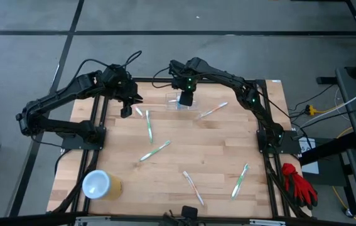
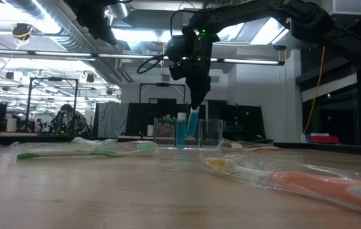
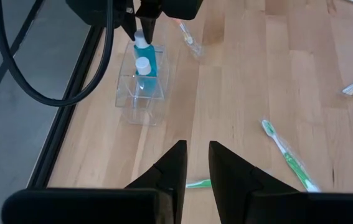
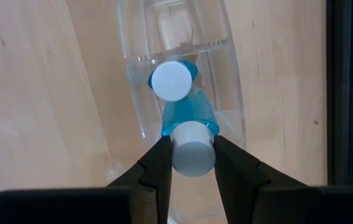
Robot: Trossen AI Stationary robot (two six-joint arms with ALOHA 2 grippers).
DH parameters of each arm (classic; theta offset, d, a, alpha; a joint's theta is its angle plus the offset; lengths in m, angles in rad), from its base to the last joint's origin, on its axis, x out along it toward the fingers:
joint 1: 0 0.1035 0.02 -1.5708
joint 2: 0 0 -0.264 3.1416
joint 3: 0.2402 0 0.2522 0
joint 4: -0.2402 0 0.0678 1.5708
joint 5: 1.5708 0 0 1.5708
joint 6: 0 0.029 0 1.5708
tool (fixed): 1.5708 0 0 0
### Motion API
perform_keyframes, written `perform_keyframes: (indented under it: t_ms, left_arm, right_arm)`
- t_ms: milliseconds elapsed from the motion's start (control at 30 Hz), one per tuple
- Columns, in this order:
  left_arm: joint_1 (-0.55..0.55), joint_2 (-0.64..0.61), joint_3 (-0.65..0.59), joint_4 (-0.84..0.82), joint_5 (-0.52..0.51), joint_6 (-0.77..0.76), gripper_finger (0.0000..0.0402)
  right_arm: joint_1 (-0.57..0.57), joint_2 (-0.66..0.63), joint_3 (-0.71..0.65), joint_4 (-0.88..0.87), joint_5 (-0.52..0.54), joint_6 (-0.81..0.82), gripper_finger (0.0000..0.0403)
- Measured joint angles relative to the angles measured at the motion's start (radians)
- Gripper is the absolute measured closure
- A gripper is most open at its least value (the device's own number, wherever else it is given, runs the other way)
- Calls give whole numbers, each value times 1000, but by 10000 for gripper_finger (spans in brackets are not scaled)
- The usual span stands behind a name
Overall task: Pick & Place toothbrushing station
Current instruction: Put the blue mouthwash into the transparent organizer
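The clear plastic holder [image 1: 172,100] stands on the table's far middle; it also shows in the left wrist view [image 3: 140,99] and the right wrist view [image 4: 176,37]. One blue tube with a white cap [image 4: 170,79] stands inside it. My right gripper [image 4: 192,155] is right above the holder, shut on a second blue tube [image 4: 188,118]. My left gripper [image 3: 196,149] hovers over the table left of the holder, empty, with a narrow gap between its fingers. My right gripper pinches the second tube's white cap [image 4: 192,155] between its two fingers, coming from above and pointing down. The tube hangs below the fingers, slightly tilted [image 2: 193,122]. Its lower end reaches into the holder beside the first tube.
Wrapped toothbrushes lie scattered on the table [image 1: 147,125] [image 1: 156,150] [image 1: 212,111] [image 1: 193,188] [image 1: 240,181]. A yellow cup with a white top [image 1: 99,185] lies at the near left. Red gloves [image 1: 298,182] lie off the table's right edge.
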Motion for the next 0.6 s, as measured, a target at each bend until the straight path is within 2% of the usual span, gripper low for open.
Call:
perform_keyframes:
  t_ms: [600]
  left_arm:
    - [0, -4, 0, -9, -1, -5, 341]
  right_arm:
    - [1, 33, 0, -2, 0, -7, 302]
